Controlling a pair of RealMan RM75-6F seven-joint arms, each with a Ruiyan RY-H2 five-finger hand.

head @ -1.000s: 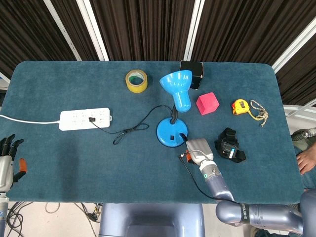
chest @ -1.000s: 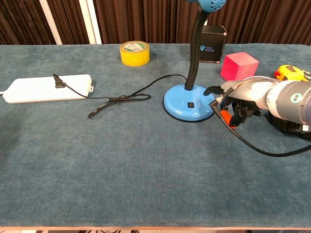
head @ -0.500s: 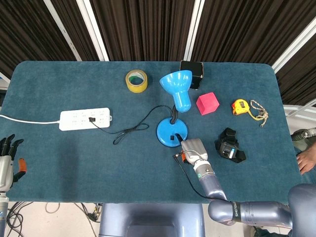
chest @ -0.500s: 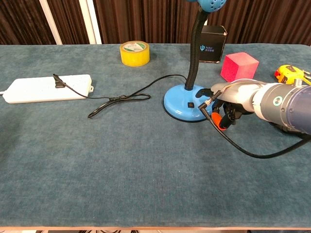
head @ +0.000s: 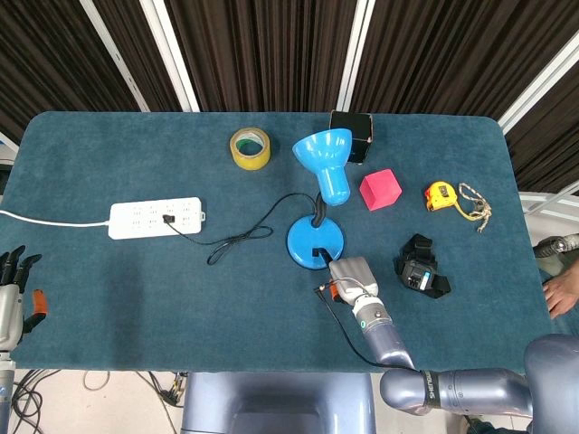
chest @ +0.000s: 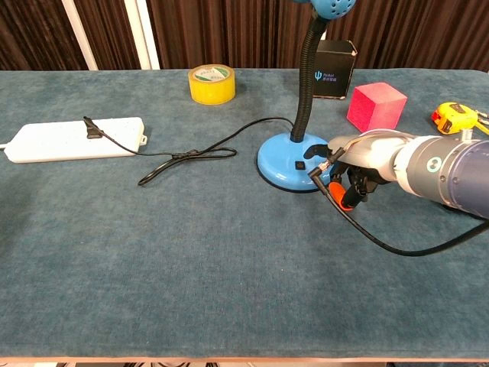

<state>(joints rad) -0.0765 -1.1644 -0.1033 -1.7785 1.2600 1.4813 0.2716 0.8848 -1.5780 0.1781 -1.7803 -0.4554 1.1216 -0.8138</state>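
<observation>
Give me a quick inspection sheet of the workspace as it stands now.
Surface: blue felt table.
Job's things: blue desk lamp, base beside the right hand; white power strip.
Clutter: yellow tape roll, black box, pink cube, yellow tape measure, black strapped device.
Hands: right hand at the lamp base, index finger out to the switch, the others curled; left hand over the table's front left corner, holds nothing.
Cables: lamp cord plugged into the strip; black cable along the right arm.
Surroundings: dark curtains.
</observation>
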